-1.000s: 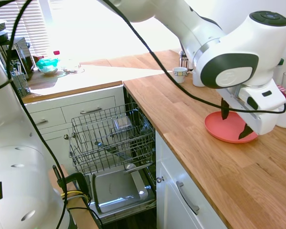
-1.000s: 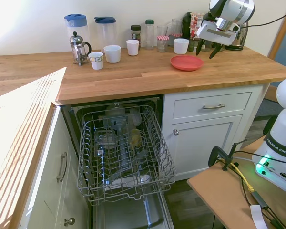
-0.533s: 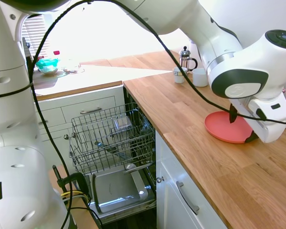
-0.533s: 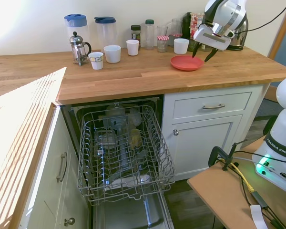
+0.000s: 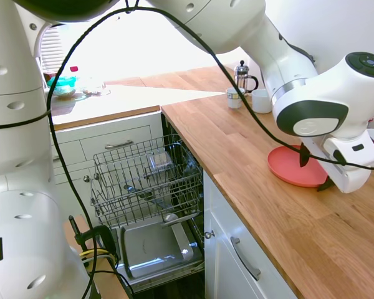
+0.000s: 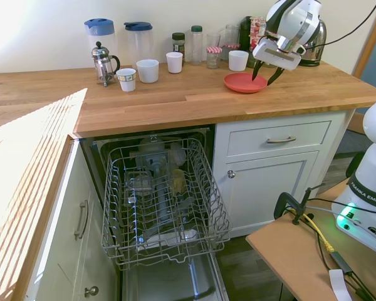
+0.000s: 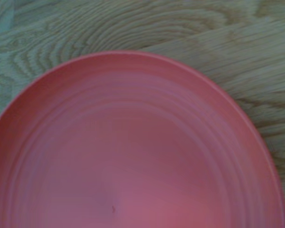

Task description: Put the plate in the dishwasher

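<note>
on the wooden table (image 6: 175, 100), your coral plate (image 5: 296, 167) lies flat about midway between front and back, just ahead of a white mug (image 6: 238, 60). your end effector (image 6: 266, 72) hangs low over the plate's right side with its dark fingers (image 5: 303, 156) spread apart, one above the plate's surface and one past its rim, gripping nothing. below the table, your dishwasher (image 6: 166, 200) stands open, its grey wire rack (image 5: 146, 184) pulled out. your wrist view shows the plate close up, filling most of the picture.
</note>
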`<state>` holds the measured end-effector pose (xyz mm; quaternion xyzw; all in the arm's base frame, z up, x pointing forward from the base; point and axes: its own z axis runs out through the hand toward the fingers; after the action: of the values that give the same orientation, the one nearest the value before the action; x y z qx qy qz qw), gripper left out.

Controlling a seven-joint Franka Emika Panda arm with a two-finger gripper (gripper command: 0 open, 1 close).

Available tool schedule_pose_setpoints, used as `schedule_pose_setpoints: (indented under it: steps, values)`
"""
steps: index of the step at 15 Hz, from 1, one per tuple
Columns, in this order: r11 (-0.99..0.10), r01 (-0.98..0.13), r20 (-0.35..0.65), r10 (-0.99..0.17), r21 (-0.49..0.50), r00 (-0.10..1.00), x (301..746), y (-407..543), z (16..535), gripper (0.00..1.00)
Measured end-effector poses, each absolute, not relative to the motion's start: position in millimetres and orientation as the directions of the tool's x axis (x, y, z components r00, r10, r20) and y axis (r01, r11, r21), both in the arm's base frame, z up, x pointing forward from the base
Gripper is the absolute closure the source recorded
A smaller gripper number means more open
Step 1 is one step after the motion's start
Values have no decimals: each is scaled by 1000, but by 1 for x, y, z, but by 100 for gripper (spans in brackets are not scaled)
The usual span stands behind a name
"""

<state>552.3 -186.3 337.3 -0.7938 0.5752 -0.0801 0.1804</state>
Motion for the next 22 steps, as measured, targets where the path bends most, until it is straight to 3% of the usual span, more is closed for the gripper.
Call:
schedule_pose_setpoints:
  steps: [12, 19, 22]
  values:
    - [-245, -881, -91, -948, -405, 306, 547, -192, 322, 100]
    - [-226, -834, -108, -941, -503, 320, 543, -195, 331, 100]
    - [-282, -788, -84, -918, -547, 387, 546, -179, 355, 100]
